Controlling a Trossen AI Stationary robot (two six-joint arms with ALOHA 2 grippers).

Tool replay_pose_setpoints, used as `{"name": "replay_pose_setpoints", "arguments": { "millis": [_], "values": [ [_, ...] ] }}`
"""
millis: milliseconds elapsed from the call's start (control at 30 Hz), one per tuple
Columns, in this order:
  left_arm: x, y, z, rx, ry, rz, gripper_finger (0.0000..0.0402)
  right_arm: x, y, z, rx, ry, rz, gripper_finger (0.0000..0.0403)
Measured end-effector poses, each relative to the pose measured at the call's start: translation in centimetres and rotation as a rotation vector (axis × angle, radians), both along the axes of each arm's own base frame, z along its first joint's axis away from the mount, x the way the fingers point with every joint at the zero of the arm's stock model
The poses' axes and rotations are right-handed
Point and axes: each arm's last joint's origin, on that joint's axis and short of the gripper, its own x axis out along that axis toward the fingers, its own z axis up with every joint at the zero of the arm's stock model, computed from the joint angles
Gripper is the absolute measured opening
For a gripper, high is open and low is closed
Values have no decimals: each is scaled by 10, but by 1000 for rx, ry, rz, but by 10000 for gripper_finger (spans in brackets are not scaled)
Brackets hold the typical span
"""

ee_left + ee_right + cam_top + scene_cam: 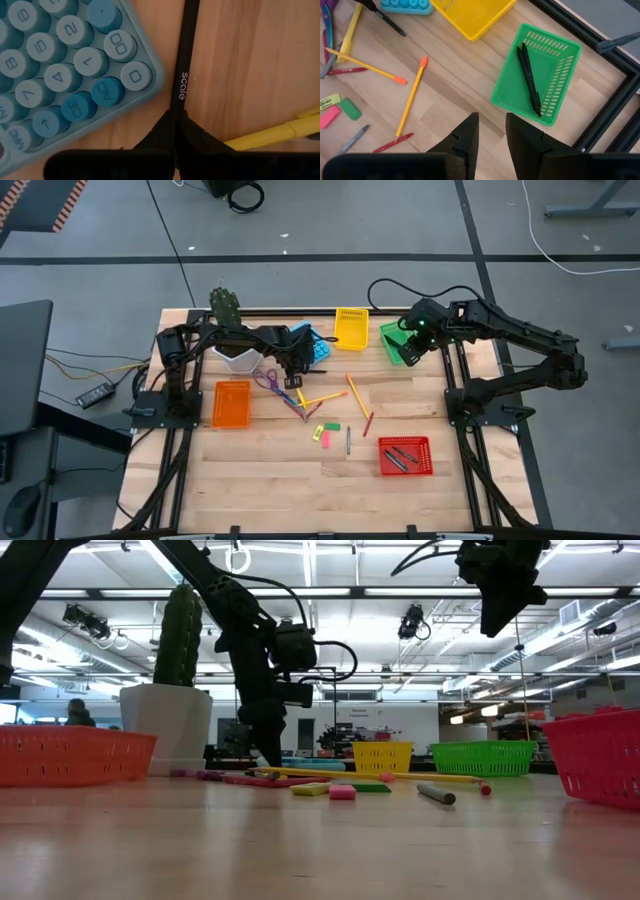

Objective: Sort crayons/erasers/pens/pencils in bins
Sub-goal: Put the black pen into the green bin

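My left gripper points down at the table beside the blue calculator and is shut on a black pen. My right gripper hangs open, with nothing in it, high over the table's wood beside the green bin, where two black pens lie. Yellow and orange pencils, red crayons, green and pink erasers and a grey pen lie loose mid-table. The orange bin, yellow bin and red bin stand around them. My left gripper pinches the black pen's shaft between its two fingers, just behind the white lettering. The fingers come from above, steeply down, and lie across the pen. The pen runs on past the fingers along the calculator's edge, close to the wood; what lies behind the fingers is hidden.
A white plant pot with a cactus stands at the far left. Purple-handled scissors lie next to my left gripper, and a yellow stick lies close by its fingers. The red bin holds dark sticks. Bare wood shows along the near edge.
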Motion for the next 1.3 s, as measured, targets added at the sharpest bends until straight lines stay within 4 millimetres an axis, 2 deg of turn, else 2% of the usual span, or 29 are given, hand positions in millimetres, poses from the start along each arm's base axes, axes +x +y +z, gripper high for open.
{"name": "replay_pose_setpoints", "arguments": {
  "millis": [267, 767, 1100, 1300],
  "values": [
    [0, -1, 7, -15, 23, -2, 6, 0, 0, 0, -11, 4, 1, 103],
    [15, 5, 42, -27, -25, -14, 7, 0, -1, 0, -47, 18, -1, 103],
    [6, 10, 41, -12, 45, -119, 55, 0, -1, 0, -52, 21, 0, 103],
    [3, 17, 41, -47, 18, -184, 109, 0, -1, 0, -47, 16, -15, 103]
  ]
}}
